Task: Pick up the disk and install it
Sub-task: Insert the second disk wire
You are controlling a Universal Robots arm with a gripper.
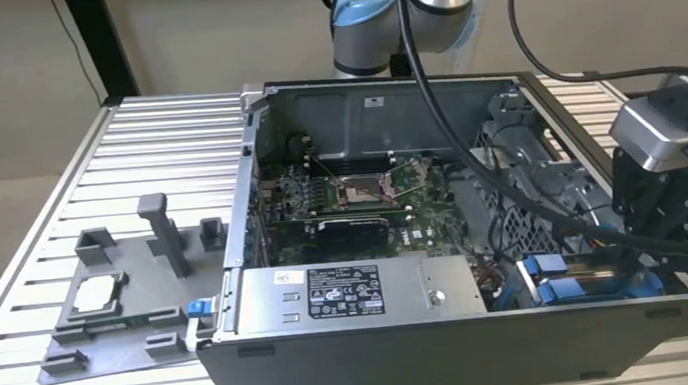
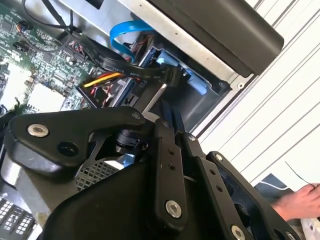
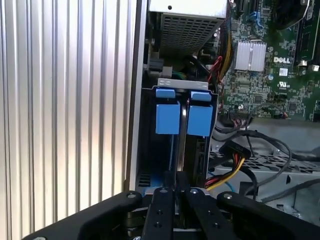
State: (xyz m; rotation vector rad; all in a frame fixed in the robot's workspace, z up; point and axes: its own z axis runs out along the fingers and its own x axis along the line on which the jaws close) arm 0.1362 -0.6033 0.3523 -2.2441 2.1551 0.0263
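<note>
1. The claw (image 3: pixel 176 186) is seen in both wrist views with its two fingers (image 3: pixel 163 200) drawn close together, no gap being visible between them. Whether anything thin is pinched there cannot be told.
2. The claw is held just above the drive bay (image 3: pixel 150 150) in the corner of the computer case (image 1: pixel 451 339), at the exterior view's right.
3. The disk (image 3: pixel 167 119) is taken to be the blue-bracketed unit standing on edge in that bay. A like unit (image 3: pixel 200 120) is seated just beside it, so the two cannot be told apart with certainty. Both appear well down in the bay, so the install is judged to be near its end.
4. For a clean seating, pressure is best applied straight along the bay's guides, centred on the bracket, so that the disk is not cocked to one side.
5. The yellow, red and black power lead (image 3: pixel 232 161) lies near the bay and the blue ribbon cable (image 2: pixel 125 35) arches just beside it. Both should be kept out from under the fingers.
6. The case is carried on the ribbed tabletop (image 1: pixel 136 171), so any sliding of the case under load should be watched for.
</note>
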